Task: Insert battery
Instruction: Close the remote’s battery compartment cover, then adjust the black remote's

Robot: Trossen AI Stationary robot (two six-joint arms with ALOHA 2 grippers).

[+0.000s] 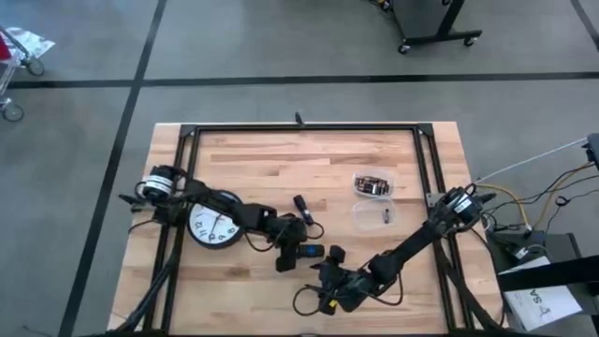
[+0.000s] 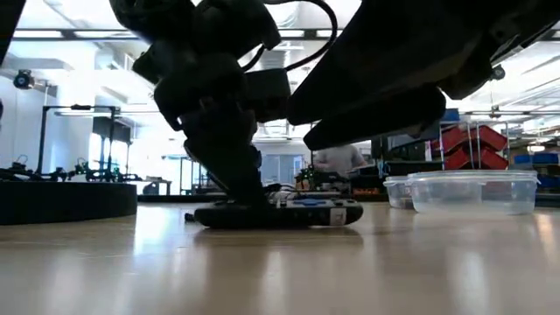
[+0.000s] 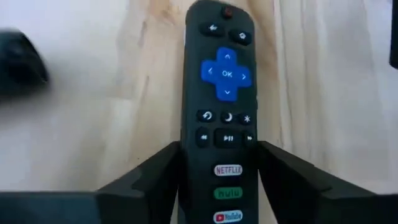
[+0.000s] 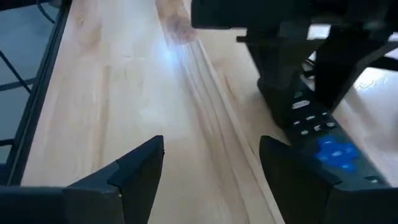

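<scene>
My left gripper (image 3: 219,186) is closed around the lower half of the black plastic remote control with the blue direction pad (image 3: 222,112); in the left wrist view one finger stands on each long side of it, touching, and the button face looks up at the camera. In the low view the remote (image 2: 289,213) lies flat on the light wooden table (image 1: 262,168), so I judge that I only clamp it against the surface and do not lift it. Its long axis runs away from my left wrist toward my right gripper (image 1: 329,267), which waits just beside the free end of the remote, near the front edge of the table; its fingers (image 4: 134,171) stand wide apart with nothing between them. The battery door must be on the underside, which I cannot see. The clear plastic tubs (image 1: 374,198), toward the right edge of the table, hold small dark parts, perhaps the batteries, but I cannot tell for sure. They are nearer to my right arm, so I judge this arm should fetch one. A round white wall clock (image 1: 211,225) lies under my left arm.
</scene>
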